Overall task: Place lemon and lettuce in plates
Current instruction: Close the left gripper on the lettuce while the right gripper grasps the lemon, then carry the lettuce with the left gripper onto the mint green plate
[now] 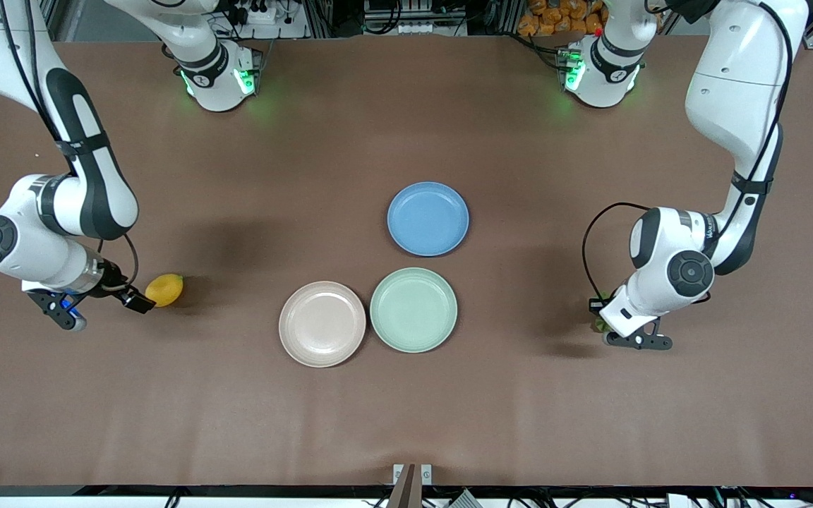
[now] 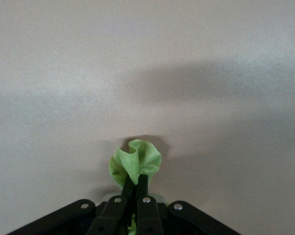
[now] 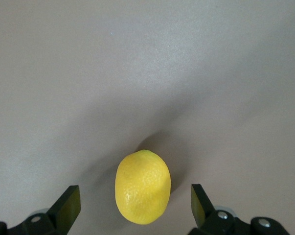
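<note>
- Brown matte table [image 1: 406, 409] carries three plates near its middle: a beige-pink plate [image 1: 322, 324] touching or just beside a mint green plate [image 1: 413, 310], and a blue plate [image 1: 428, 218] farther from the front camera.
- Left gripper [image 2: 135, 188] is low at the left arm's end of the table, its fingers pinched tight on the lettuce [image 2: 136, 164]; the leaf bunches up past the fingertips.
- Right gripper [image 3: 135, 205] is at the right arm's end, jaws spread wide and holding nothing; the lemon [image 3: 142, 187] lies on the table between them, seemingly untouched.
- Judgement: lift the lettuce straight up before carrying it, as leaf sticks out on both sides of the grip.
- Judgement: lower the right gripper until the fingers flank the lemon's widest part, then close squarely; an off-centre squeeze could roll it away.
</note>
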Controlling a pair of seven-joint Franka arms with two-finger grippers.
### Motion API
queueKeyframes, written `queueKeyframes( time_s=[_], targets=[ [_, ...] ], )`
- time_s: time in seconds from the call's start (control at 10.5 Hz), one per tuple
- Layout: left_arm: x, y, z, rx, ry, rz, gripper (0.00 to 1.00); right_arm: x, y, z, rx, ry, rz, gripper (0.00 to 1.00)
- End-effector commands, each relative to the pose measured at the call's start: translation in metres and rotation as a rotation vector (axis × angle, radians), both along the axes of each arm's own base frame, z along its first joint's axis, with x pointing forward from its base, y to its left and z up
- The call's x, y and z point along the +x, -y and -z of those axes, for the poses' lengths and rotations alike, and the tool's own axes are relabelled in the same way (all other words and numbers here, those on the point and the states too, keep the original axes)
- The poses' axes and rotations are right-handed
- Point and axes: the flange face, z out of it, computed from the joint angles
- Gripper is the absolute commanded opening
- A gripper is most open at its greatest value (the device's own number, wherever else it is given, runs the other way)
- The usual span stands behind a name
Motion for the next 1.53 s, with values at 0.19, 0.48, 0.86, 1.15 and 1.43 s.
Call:
queueKeyframes(
  time_s=[0.19, 0.48, 0.86, 1.15, 1.43],
  targets=[
    [0.028, 0.021, -0.047, 0.009, -0.001, -0.026, 0.00, -0.014, -0.003, 0.003, 0.021, -0.018, 0.030, 1.00],
    [0.037, 0.050, -0.080, -0.063, 0.000, -0.102, 0.00, -0.014, -0.006, 0.008, 0.022, -0.029, 0.026, 1.00],
    [0.033, 0.118, -0.099, -0.145, 0.010, -0.229, 0.00, -0.012, -0.004, 0.017, 0.020, -0.017, 0.028, 1.00],
    [0.016, 0.199, -0.101, -0.178, 0.009, -0.280, 0.00, -0.010, -0.004, 0.032, 0.017, 0.004, 0.028, 1.00],
    [-0.003, 0.269, -0.087, -0.281, 0.043, -0.347, 0.00, -0.012, -0.004, 0.042, 0.018, -0.012, 0.030, 1.00]
  ],
)
